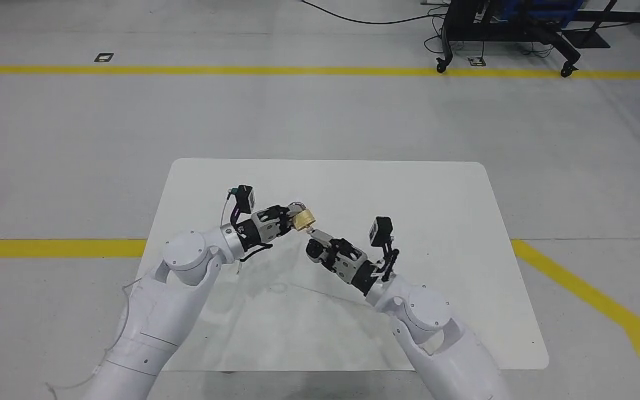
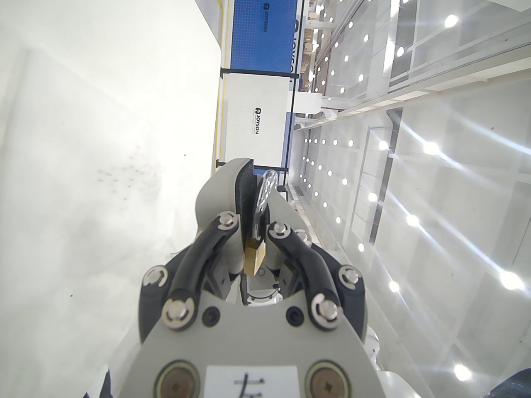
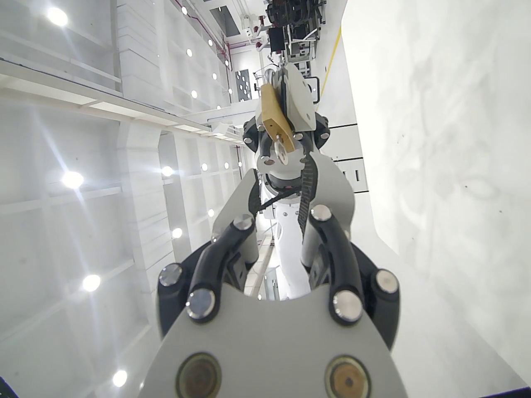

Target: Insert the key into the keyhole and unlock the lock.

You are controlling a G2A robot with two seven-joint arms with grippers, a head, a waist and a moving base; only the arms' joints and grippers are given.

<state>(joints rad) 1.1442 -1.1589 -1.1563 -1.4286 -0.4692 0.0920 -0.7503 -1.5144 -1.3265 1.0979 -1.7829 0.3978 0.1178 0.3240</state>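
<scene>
Above the tabletop (image 1: 430, 200), observing left pincer (image 1: 284, 220) clenching the brass padlock (image 1: 303, 217); noting key (image 3: 282, 154) sticking out of padlock's keyhole end; recording right pincer (image 3: 282, 173) released, hanging just beside the key.

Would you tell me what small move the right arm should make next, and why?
Probably ease the right gripper a little forward, toward the key. The key seems already seated in the padlock, which the left gripper holds, and the right gripper's open fingers appear to lie just short of the key's head, so they cannot yet grip and turn it.
</scene>
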